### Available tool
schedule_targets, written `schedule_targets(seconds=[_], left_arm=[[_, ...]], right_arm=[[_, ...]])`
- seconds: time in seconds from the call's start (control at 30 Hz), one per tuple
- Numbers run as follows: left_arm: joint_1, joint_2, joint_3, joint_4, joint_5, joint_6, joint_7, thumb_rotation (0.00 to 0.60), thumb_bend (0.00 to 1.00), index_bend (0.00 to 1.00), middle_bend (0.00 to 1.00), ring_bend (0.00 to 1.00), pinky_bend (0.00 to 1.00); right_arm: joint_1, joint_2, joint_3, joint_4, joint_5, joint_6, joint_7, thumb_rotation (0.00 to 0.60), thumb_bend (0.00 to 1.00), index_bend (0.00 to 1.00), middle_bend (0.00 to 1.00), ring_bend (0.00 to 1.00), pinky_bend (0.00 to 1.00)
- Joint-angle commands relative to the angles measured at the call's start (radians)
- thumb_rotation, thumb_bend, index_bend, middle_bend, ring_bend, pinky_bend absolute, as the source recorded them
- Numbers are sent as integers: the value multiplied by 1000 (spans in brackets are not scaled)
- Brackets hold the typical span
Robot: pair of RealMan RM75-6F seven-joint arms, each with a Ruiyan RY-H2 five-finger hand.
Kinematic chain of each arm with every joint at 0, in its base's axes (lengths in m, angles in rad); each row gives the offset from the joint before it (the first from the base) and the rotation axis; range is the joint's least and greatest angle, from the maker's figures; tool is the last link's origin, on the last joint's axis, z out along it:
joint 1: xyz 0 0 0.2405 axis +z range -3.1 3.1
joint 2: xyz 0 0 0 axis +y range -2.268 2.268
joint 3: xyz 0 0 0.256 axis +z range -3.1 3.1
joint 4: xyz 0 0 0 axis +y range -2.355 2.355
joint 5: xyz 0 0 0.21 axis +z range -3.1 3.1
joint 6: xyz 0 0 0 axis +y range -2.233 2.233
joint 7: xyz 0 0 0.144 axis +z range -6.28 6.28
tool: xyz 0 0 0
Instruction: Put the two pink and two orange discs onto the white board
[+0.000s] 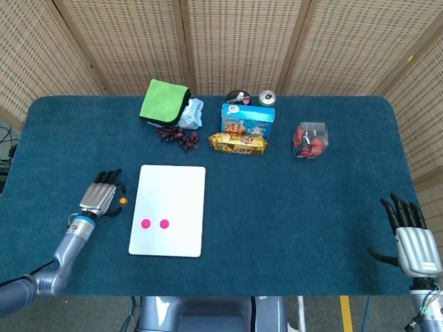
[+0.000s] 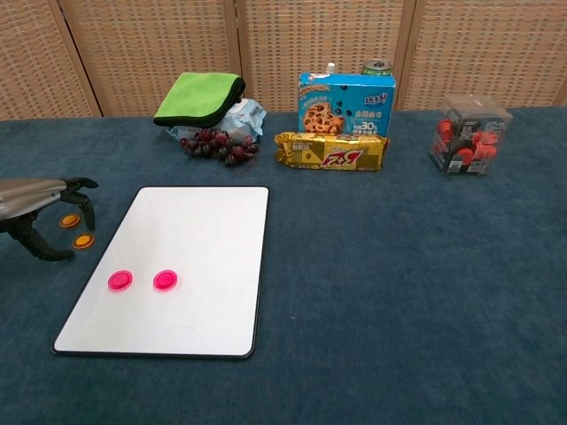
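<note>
step: pick an orange disc | left hand [image 2: 35, 217] empty, fingers spread over two orange discs [image 2: 76, 231] left of white board [image 2: 190, 257]; pink discs [image 2: 142, 281] on board | pinch one disc only, lift straight | right hand [image 1: 413, 238] idle, released

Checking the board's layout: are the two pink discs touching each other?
Apart. The chest view shows bare white board between the left pink disc and the right pink disc.

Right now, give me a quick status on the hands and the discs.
Left hand open, hovering by two orange discs on the cloth. Right hand open, idle. Two pink discs on white board. Nothing in the way.
</note>
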Motion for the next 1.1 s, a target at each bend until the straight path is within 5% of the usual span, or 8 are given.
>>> schedule_targets(seconds=[0.03, 0.23, 0.57, 0.87, 1.1], left_arm=[[1, -4, -4, 3, 0, -3, -3, 600, 313, 382, 0, 0, 0], [5, -16, -6, 13, 9, -1, -4, 600, 320, 586, 0, 0, 0], [14, -14, -24, 13, -5, 5, 7, 600, 321, 593, 0, 0, 0], [-29, 44, -78, -115, 31, 25, 19, 600, 321, 593, 0, 0, 0], [-90, 5, -93, -150, 39, -9, 72, 600, 317, 593, 0, 0, 0]], right_arm=[[0, 0, 0, -1, 0, 0, 0, 600, 0, 0, 0, 0, 0], [0, 1, 0, -1, 1, -1, 2, 600, 0, 0, 0, 0, 0], [1, 2, 0, -1, 1, -2, 5, 600, 0, 0, 0, 0, 0], [1, 3, -1, -2, 2, -4, 3, 600, 0, 0, 0, 0, 0], [1, 4, 0, -3, 4, -5, 7, 600, 0, 0, 0, 0, 0]])
